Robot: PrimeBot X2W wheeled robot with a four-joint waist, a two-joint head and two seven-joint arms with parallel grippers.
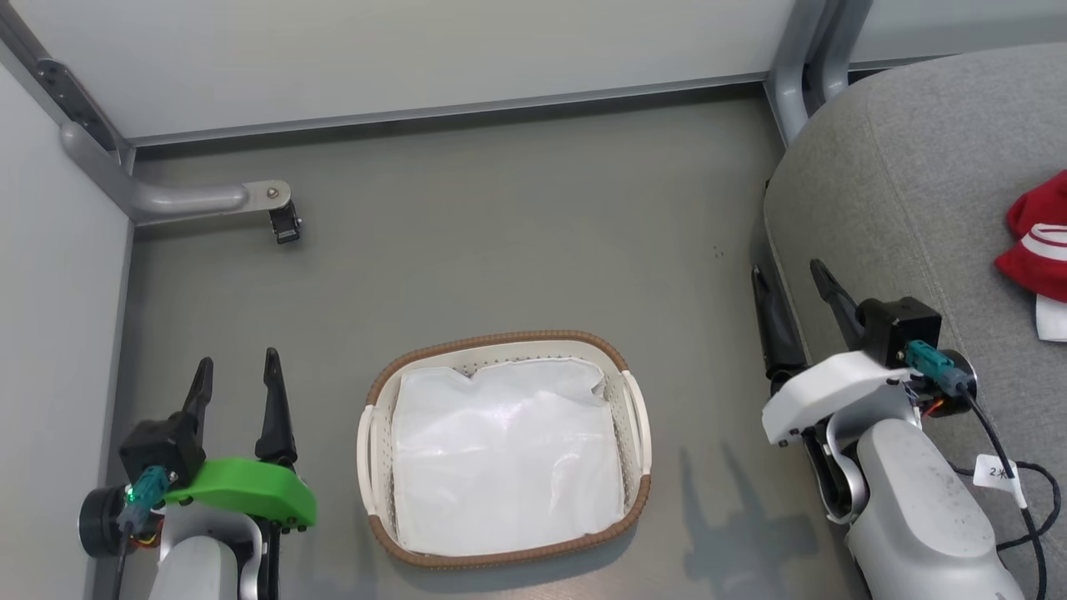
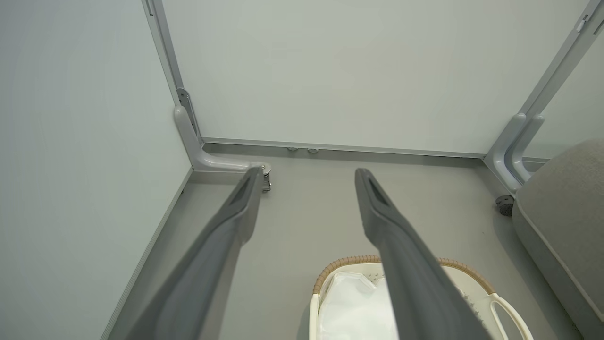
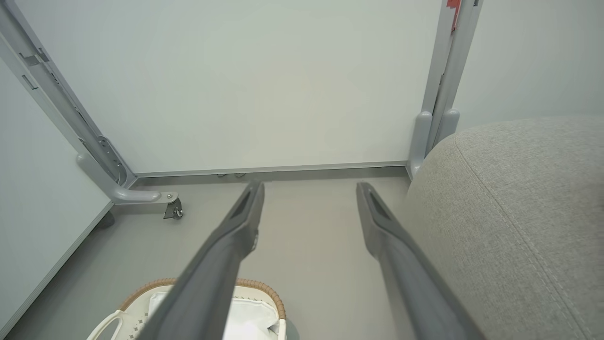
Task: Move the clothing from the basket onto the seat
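Observation:
The white basket (image 1: 371, 437) with a brown woven rim stands on the floor at the centre, holding just its white cloth liner (image 1: 508, 454). Red clothing (image 1: 1038, 237) with white stripes lies on the grey seat (image 1: 909, 167) at the far right edge. My left gripper (image 1: 237, 375) hangs open at the lower left, left of the basket, with nothing between its fingers. My right gripper (image 1: 792, 279) stands open at the seat's left edge, well short of the clothing. The left wrist view has the basket (image 2: 507, 309) below my open left gripper (image 2: 309, 175); the right wrist view has the basket (image 3: 132, 311) and seat (image 3: 514, 208) beside my open right gripper (image 3: 309, 186).
Pale partition walls close off the back and left. A grey metal foot with a caster (image 1: 283, 221) juts out at the back left, and a post (image 1: 800, 75) stands by the seat's corner. Grey floor (image 1: 517, 233) lies open beyond the basket.

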